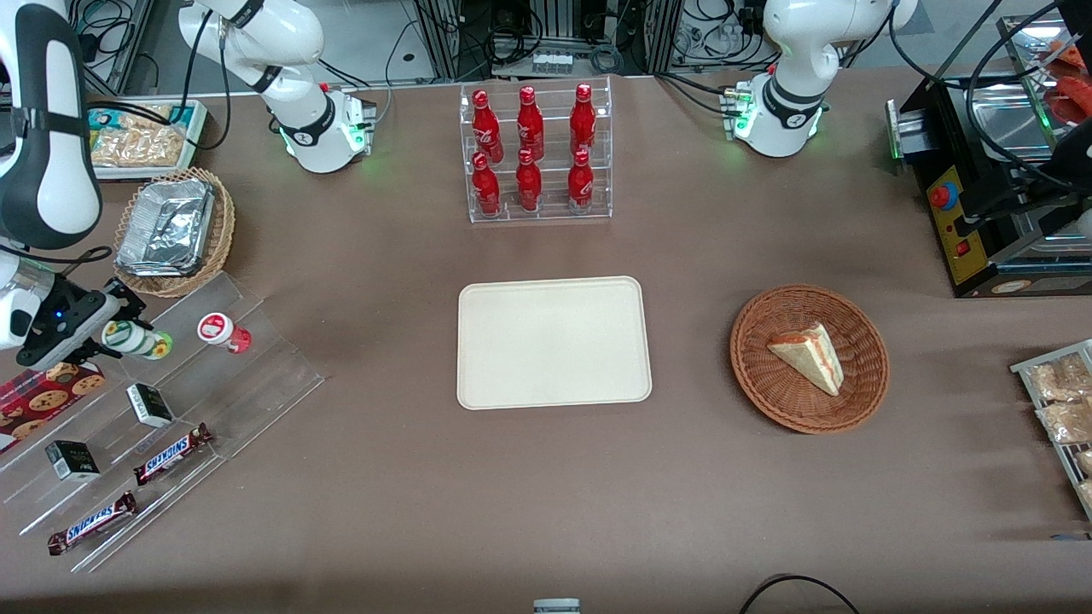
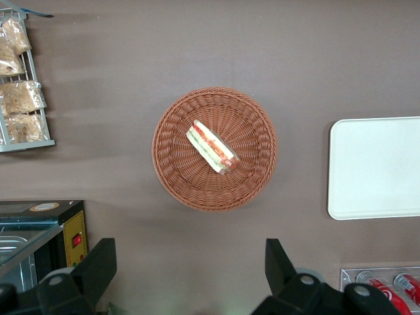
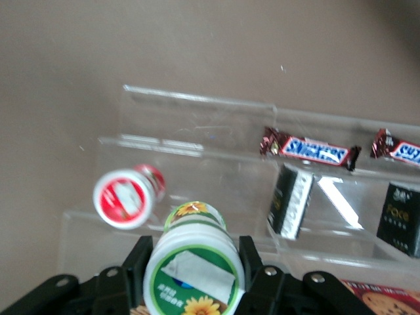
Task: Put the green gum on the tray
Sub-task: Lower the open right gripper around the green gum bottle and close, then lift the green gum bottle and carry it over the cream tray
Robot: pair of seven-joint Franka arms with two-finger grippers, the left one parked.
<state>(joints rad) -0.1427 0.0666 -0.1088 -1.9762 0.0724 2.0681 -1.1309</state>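
Observation:
The green gum [image 1: 141, 341] is a small green bottle with a white lid, held tilted just above the clear stepped stand [image 1: 256, 375] at the working arm's end of the table. My right gripper [image 1: 119, 331] is shut on it, one black finger against each side of the lid. In the right wrist view the green gum [image 3: 193, 272] fills the gap of the gripper [image 3: 193, 252], lid toward the camera. The red-lidded bottle [image 1: 223, 331] lies beside it on the stand. The cream tray [image 1: 554, 341] lies bare at the table's middle, well away from the gripper.
The stand also carries Snickers bars [image 1: 173, 453], small black boxes [image 1: 150, 405] and a cookie pack [image 1: 47, 392]. A wicker basket with foil trays [image 1: 171, 230] sits beside the stand. A rack of red bottles [image 1: 533, 153] stands farther from the camera than the tray. A basket with a sandwich [image 1: 809, 358] lies toward the parked arm.

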